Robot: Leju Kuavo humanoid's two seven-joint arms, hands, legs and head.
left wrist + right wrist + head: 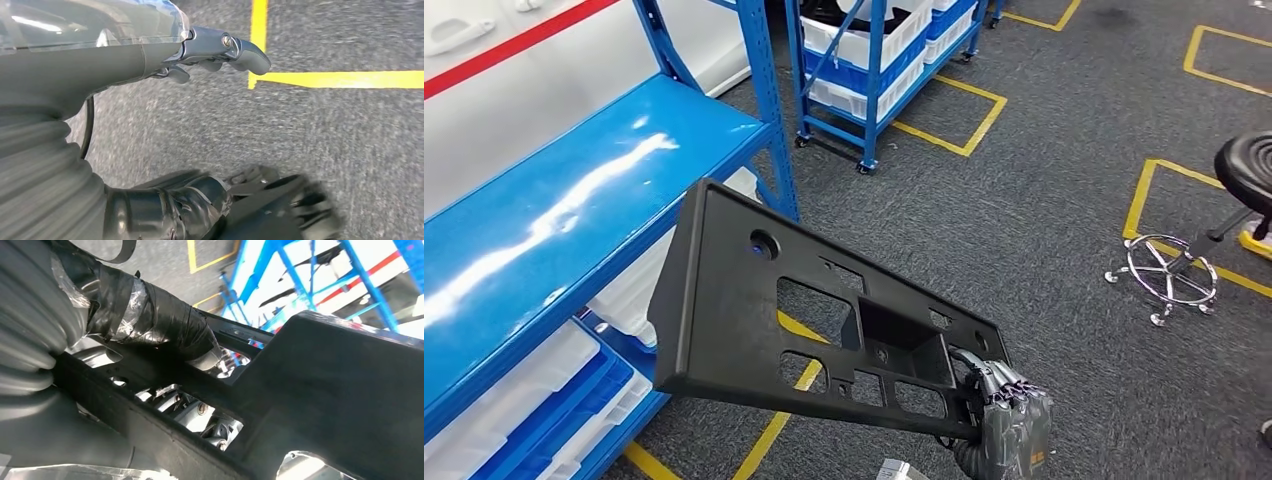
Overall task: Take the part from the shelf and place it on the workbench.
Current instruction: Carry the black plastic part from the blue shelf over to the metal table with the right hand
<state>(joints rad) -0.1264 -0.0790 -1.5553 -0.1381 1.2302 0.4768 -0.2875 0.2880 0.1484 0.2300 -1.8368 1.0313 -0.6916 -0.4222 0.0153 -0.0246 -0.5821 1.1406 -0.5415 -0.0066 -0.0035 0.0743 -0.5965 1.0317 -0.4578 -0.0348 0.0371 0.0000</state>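
The part [754, 300] is a long black plastic panel with several cut-outs, held in the air beside the blue shelf [574, 210]. My right hand [1009, 420] grips it by its lower right end, and its far end tilts up toward the shelf. In the right wrist view the panel [340, 380] runs across the picture, with the taped thumb of my right hand [150, 315] lying over its edge and fingers behind a cut-out. My left hand [215, 50] hangs over the grey carpet, its fingers apart and holding nothing.
White bins [524, 400] sit on the shelf's lower level. A second blue rack [874, 50] with white bins stands further back. A black stool [1249, 165] with a chrome base [1169, 270] is at the right. Yellow tape lines [774, 430] mark the carpet.
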